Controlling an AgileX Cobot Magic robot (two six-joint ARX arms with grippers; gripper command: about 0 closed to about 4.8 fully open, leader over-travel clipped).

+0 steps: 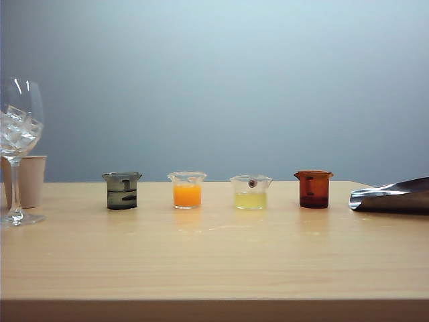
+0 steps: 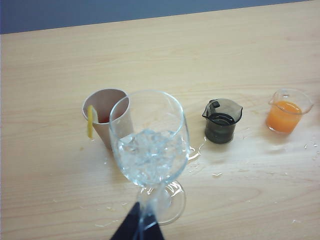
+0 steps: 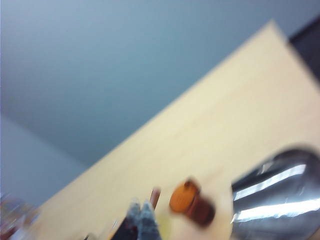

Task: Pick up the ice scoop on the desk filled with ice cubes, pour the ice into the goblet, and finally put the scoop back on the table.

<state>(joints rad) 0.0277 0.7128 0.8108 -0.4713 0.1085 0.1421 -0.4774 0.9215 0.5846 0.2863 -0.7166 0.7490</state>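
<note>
The goblet (image 1: pixel 20 134) stands at the far left of the desk (image 1: pixel 214 261) with ice cubes (image 1: pixel 17 131) in its bowl. In the left wrist view the goblet (image 2: pixel 150 145) holds a heap of ice cubes (image 2: pixel 149 156). My left gripper (image 2: pixel 139 225) is shut to a dark point in front of the goblet's foot; the exterior view shows the stem free. The ice scoop (image 1: pixel 395 196) lies on the desk at the far right. In the blurred right wrist view my right gripper (image 3: pixel 141 212) is shut with nothing in it, away from the ice scoop (image 3: pixel 280 200). Neither gripper shows in the exterior view.
A beige paper cup (image 1: pixel 30 180) stands just behind the goblet. Several small beakers stand in a row: dark grey (image 1: pixel 122 190), orange (image 1: pixel 187 190), pale yellow (image 1: pixel 251 192), brown (image 1: pixel 314 189). Water drops (image 2: pixel 200 150) lie around the goblet's foot. The desk's front edge (image 1: pixel 214 310) is close.
</note>
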